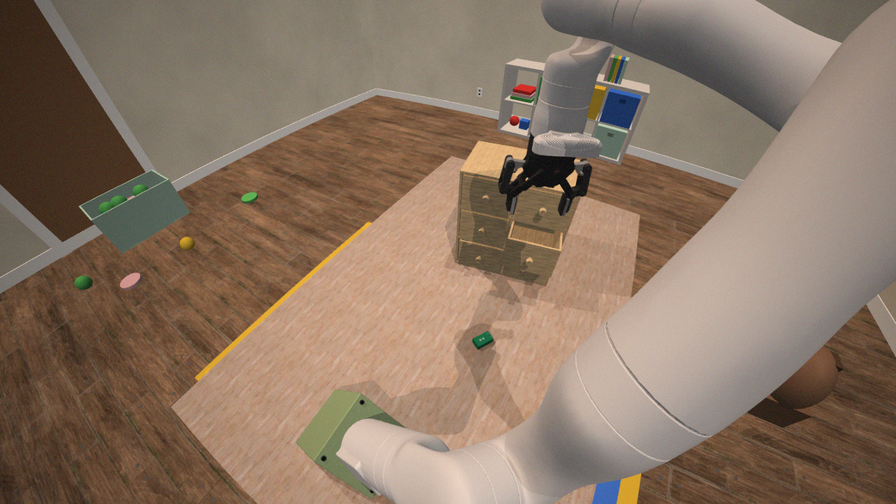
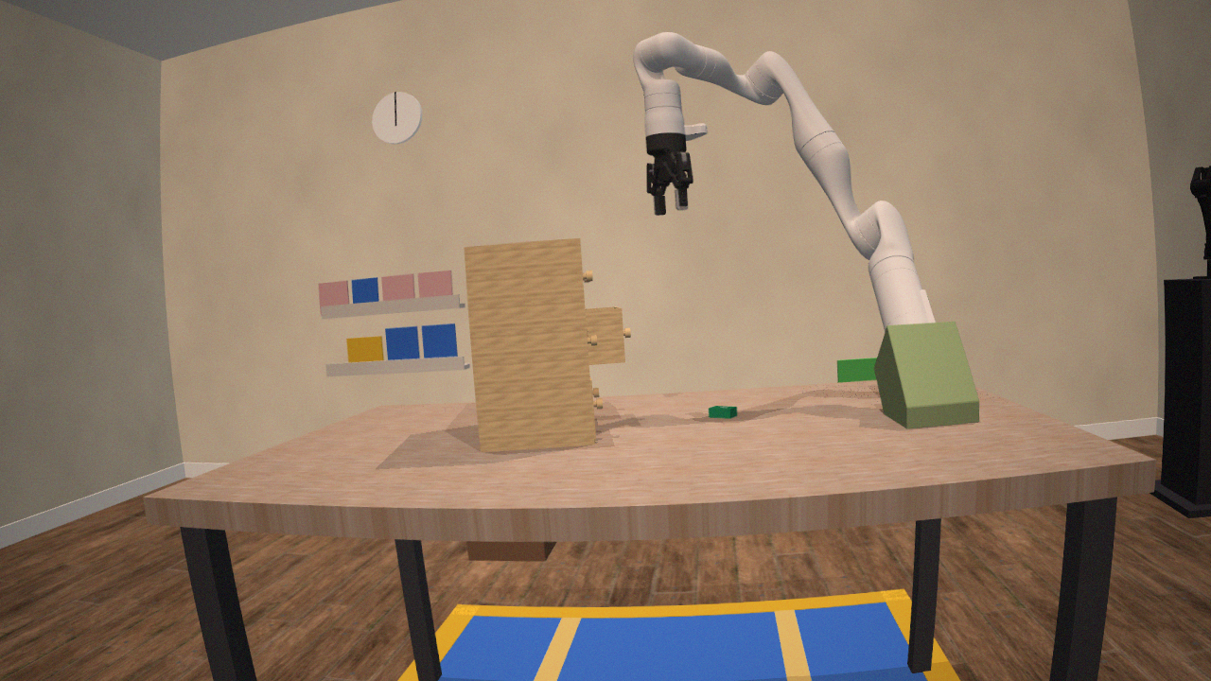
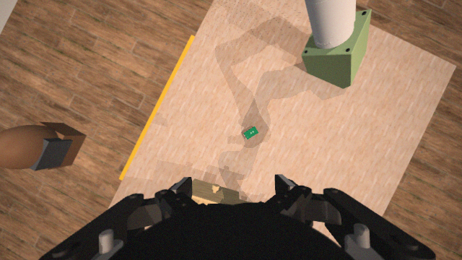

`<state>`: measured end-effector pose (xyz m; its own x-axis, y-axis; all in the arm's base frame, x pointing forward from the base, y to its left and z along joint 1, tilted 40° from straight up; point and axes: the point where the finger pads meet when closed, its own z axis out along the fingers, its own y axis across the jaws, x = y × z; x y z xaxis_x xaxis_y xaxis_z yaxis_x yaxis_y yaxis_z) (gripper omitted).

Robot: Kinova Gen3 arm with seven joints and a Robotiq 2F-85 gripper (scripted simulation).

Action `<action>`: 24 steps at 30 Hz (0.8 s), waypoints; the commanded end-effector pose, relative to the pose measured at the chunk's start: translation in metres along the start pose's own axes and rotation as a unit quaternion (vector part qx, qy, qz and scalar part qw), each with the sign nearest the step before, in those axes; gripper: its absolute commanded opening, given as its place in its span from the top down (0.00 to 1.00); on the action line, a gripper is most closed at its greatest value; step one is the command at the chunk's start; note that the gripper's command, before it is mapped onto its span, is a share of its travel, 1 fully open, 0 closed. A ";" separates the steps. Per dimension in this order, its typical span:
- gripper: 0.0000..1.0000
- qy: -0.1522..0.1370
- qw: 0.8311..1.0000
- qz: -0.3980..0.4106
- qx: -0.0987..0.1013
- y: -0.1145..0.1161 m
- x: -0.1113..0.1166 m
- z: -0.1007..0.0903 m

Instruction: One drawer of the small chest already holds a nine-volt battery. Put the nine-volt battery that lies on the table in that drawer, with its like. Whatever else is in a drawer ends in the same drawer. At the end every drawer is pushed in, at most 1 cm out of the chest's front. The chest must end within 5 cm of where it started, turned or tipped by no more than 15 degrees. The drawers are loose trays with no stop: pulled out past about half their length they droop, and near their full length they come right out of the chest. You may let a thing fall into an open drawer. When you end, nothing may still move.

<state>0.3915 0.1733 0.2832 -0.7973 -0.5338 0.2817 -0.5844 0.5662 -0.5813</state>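
Note:
The green nine-volt battery (image 1: 483, 340) (image 2: 722, 412) (image 3: 250, 133) lies flat on the table, between the chest and the arm's base. The wooden chest (image 1: 479, 157) (image 2: 529, 347) stands upright. Its right-column middle drawer (image 1: 546, 264) (image 2: 605, 336) (image 3: 203, 187) is pulled partly out and looks level. The other drawers in view look pushed in. Part of the open drawer's floor shows bare; the rest is hidden, and no battery shows inside. My gripper (image 1: 537, 205) (image 2: 670, 205) (image 3: 233, 185) is open and empty, pointing down, high above the table and just in front of the chest, above the open drawer's level.
The green base block (image 1: 332, 425) (image 2: 931, 380) (image 3: 328, 68) stands at the table's other end, with the arm rising from it. The arm's shadow falls across the table (image 1: 351, 332) (image 2: 813, 457) (image 3: 325, 144) around the battery. Small round knobs stick out from the chest's front.

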 end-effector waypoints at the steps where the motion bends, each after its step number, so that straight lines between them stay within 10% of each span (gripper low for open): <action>1: 0.00 0.004 1.000 0.022 0.000 0.001 0.006 -0.002; 24: 0.00 0.004 0.995 0.104 -0.001 0.003 0.011 -0.008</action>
<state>0.3836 0.1760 0.2895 -0.8935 -0.4176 0.1652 -0.4229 0.6585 -0.6226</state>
